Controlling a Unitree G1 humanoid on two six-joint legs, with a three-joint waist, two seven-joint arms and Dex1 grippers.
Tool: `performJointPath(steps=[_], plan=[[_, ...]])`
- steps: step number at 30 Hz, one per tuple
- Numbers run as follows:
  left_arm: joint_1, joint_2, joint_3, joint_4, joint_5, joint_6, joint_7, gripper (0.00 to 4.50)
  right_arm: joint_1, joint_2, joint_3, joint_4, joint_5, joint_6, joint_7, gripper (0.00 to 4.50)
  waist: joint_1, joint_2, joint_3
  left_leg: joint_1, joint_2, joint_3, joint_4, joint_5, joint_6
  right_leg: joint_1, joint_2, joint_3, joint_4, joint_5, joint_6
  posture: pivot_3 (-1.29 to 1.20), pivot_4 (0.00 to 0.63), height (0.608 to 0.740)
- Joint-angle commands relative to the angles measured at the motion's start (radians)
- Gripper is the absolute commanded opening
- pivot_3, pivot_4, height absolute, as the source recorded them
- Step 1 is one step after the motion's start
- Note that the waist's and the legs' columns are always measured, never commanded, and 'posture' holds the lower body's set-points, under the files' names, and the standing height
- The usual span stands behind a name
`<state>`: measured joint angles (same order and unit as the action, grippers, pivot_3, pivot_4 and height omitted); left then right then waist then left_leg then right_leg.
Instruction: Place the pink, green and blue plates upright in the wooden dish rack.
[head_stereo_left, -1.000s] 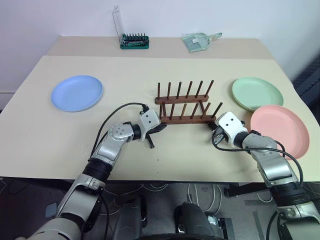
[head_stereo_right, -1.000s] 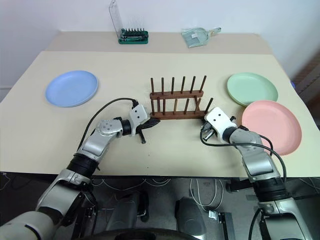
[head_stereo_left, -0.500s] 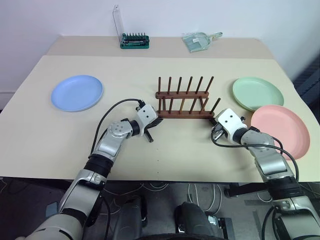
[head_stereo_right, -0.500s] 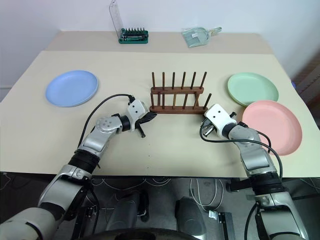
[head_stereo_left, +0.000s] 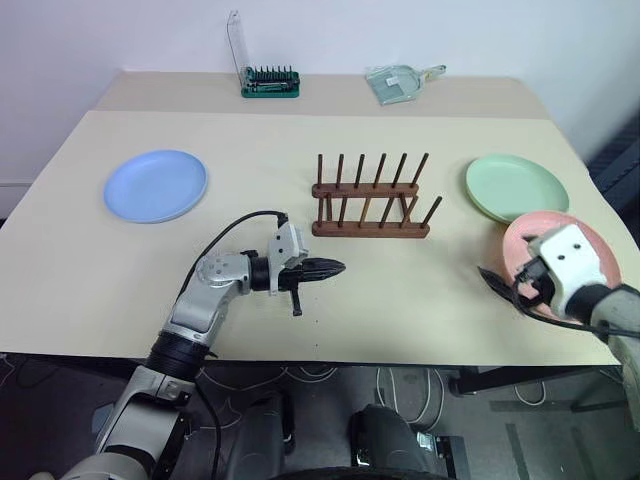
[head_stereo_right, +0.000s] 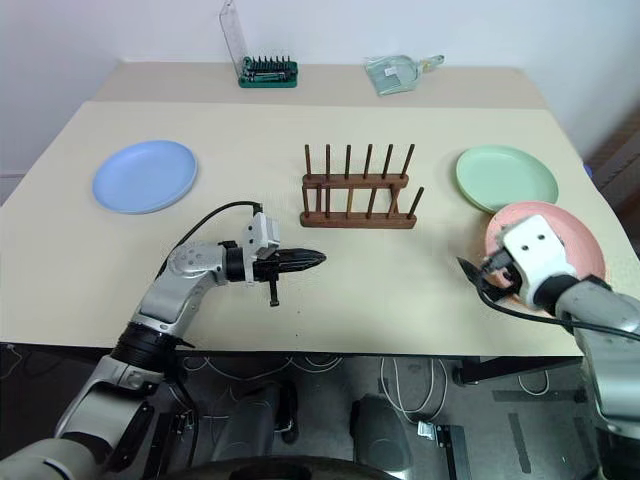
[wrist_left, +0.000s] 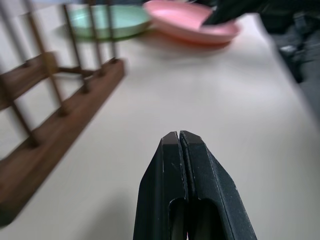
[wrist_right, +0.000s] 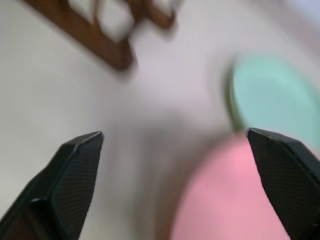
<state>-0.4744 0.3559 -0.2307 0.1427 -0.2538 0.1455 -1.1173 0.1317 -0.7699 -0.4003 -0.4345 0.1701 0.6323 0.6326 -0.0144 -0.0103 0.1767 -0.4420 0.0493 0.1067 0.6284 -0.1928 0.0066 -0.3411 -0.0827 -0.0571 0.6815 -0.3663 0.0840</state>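
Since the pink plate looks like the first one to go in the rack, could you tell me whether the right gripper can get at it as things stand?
Probably yes: the right gripper is open, over the pink plate's near-left edge, nothing between them.

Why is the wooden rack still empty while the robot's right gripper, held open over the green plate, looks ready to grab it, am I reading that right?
Nearly. The wooden rack is indeed empty and the right gripper is open, but it hangs over the near edge of the pink plate, not the green plate, which lies farther back. The right wrist view shows pink between its fingers.
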Motion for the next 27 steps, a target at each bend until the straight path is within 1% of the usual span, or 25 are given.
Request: performJointPath(steps=[1, 5, 9, 10, 12, 15, 16, 19, 23, 27], plan=[[-0.019, -0.012, -0.007, -0.028, -0.023, 0.002, -0.021, 0.0, 0.011, 0.019, -0.027, -0.023, -0.014, 0.049, -0.058, 4.42, -0.002, 0.0, 0.0, 0.0, 0.0, 0.0, 0.0, 0.0, 0.0, 0.0, 0.0, 0.0, 0.0, 0.0, 0.0, 0.0, 0.15, 0.732], [-0.027, -0.025, -0.007, -0.031, -0.029, 0.013, -0.031, 0.0, 0.0, 0.044, 0.019, 0.037, -0.075, 0.066, -0.149, 4.42, 0.0, 0.0, 0.0, 0.0, 0.0, 0.0, 0.0, 0.0, 0.0, 0.0, 0.0, 0.0, 0.0, 0.0, 0.0, 0.0, 0.15, 0.732], [-0.028, -0.026, -0.003, -0.036, -0.033, 0.021, -0.03, 0.0, -0.005, 0.057, 0.063, 0.075, -0.095, 0.059, -0.178, 4.42, 0.002, 0.0, 0.0, 0.0, 0.0, 0.0, 0.0, 0.0, 0.0, -0.001, 0.001, 0.0, 0.0, 0.0, 0.0, 0.0, 0.15, 0.732], [-0.027, -0.025, -0.002, -0.034, -0.033, 0.02, -0.03, 0.0, -0.003, 0.054, 0.071, 0.079, -0.1, 0.056, -0.18, 4.19, 0.001, 0.0, 0.0, 0.0, 0.0, 0.0, 0.0, 0.0, -0.001, -0.001, 0.001, 0.0, 0.0, 0.0, 0.0, 0.0, 0.15, 0.732], [-0.025, -0.024, 0.002, -0.021, -0.031, 0.01, -0.031, 0.0, -0.006, 0.054, 0.075, 0.074, -0.096, 0.061, -0.18, 3.56, 0.001, 0.0, 0.0, 0.0, 0.0, 0.0, 0.0, 0.001, -0.002, 0.0, 0.001, 0.0, 0.0, 0.0, 0.0, 0.0, 0.15, 0.732], [-0.021, -0.025, 0.005, -0.005, -0.028, -0.003, -0.031, 0.0, -0.01, 0.046, 0.082, 0.068, -0.1, 0.063, -0.18, 2.1, 0.003, 0.0, 0.0, 0.0, 0.0, 0.0, 0.0, 0.001, -0.002, 0.0, 0.001, 0.0, 0.0, 0.0, 0.0, 0.0, 0.15, 0.732], [-0.021, -0.025, 0.005, 0.002, -0.025, -0.009, -0.03, 0.0, -0.011, 0.042, 0.086, 0.065, -0.105, 0.064, -0.182, 1.46, 0.002, 0.0, 0.0, 0.0, 0.0, 0.0, 0.0, 0.001, -0.002, 0.0, 0.001, 0.0, 0.0, 0.0, 0.0, 0.0, 0.15, 0.732], [-0.02, -0.028, 0.004, 0.019, -0.022, -0.024, -0.03, 0.0, -0.004, 0.03, 0.088, 0.038, -0.109, 0.077, -0.177, 0.02, 0.002, 0.0, 0.0, 0.0, 0.0, 0.0, 0.0, 0.001, -0.002, -0.001, 0.001, 0.0, 0.0, 0.0, 0.0, 0.0, 0.15, 0.732], [-0.018, -0.03, 0.002, 0.029, -0.023, -0.038, -0.032, 0.0, 0.01, 0.015, 0.081, -0.01, -0.115, 0.103, -0.167, 0.02, 0.002, 0.0, 0.0, 0.0, 0.0, 0.0, 0.0, 0.0, 0.0, -0.001, 0.001, 0.0, 0.0, 0.0, 0.0, 0.0, 0.15, 0.732], [-0.017, -0.029, 0.002, 0.042, -0.025, -0.052, -0.039, 0.0, 0.029, -0.045, 0.065, -0.088, -0.139, 0.135, -0.146, 0.02, 0.002, 0.0, 0.0, 0.0, 0.0, 0.0, 0.0, 0.0, 0.0, -0.001, 0.0, 0.0, 0.0, 0.0, 0.0, 0.0, 0.15, 0.732]])
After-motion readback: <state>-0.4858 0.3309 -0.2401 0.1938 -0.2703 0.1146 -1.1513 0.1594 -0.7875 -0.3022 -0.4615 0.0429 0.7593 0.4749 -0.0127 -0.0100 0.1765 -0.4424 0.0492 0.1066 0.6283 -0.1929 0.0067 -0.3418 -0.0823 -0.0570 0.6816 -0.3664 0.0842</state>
